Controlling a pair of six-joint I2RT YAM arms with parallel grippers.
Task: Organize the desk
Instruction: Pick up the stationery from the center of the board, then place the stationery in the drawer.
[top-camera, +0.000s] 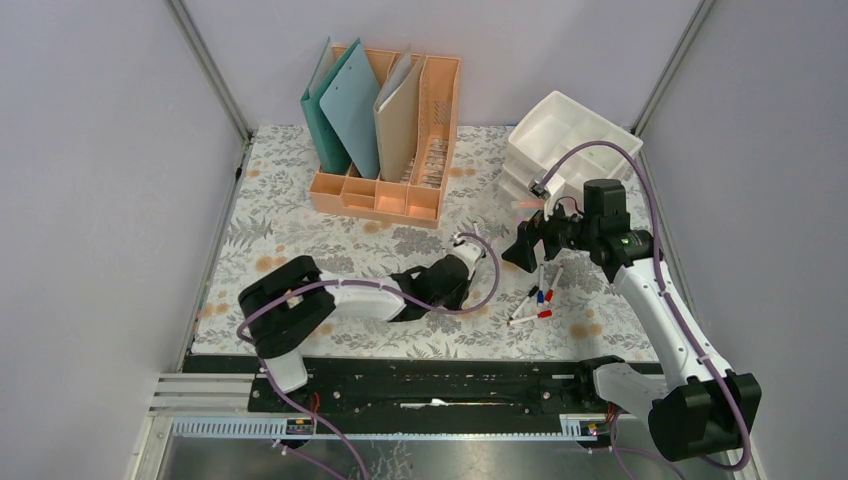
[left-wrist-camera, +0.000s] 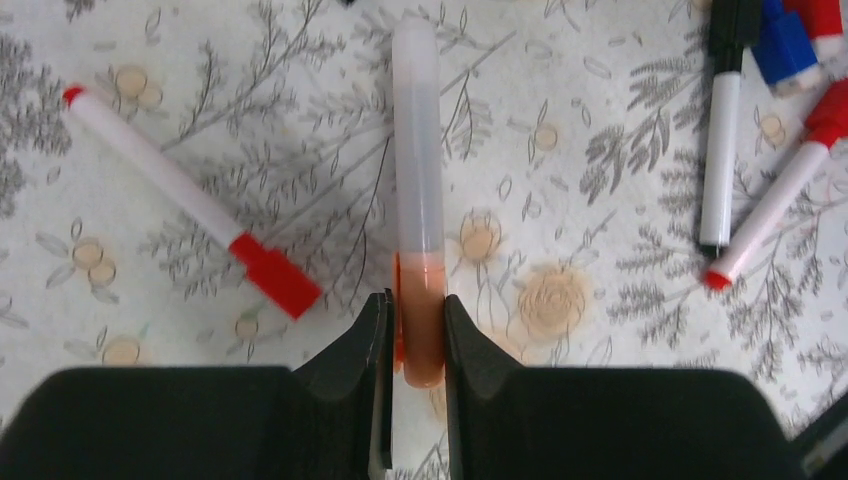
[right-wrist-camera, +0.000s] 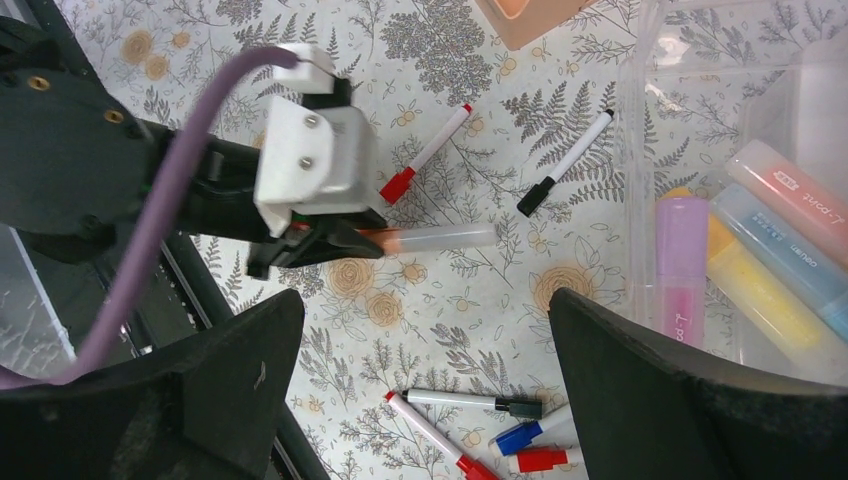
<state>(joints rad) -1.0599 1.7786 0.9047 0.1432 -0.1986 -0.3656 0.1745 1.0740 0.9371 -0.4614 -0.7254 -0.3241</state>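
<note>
The desk (top-camera: 300, 230) is covered in a fern-and-flower cloth. My left gripper (top-camera: 455, 264) is low over its middle, shut on the orange end of a highlighter (left-wrist-camera: 419, 180) with a frosted body; the grip also shows in the right wrist view (right-wrist-camera: 330, 240). My right gripper (top-camera: 522, 254) hovers open and empty (right-wrist-camera: 425, 330) above loose markers (top-camera: 535, 300). A red-capped marker (left-wrist-camera: 190, 200) lies left of the held highlighter. Black (left-wrist-camera: 722, 130), blue (left-wrist-camera: 785, 45) and red (left-wrist-camera: 780, 210) markers lie to its right.
A peach file rack (top-camera: 432, 150) with folders stands at the back. A white drawer unit (top-camera: 565, 135) is at the back right. Its open clear drawer (right-wrist-camera: 640, 120) holds pink (right-wrist-camera: 683, 260), yellow (right-wrist-camera: 765, 295), blue (right-wrist-camera: 780, 240) and orange (right-wrist-camera: 795, 190) highlighters.
</note>
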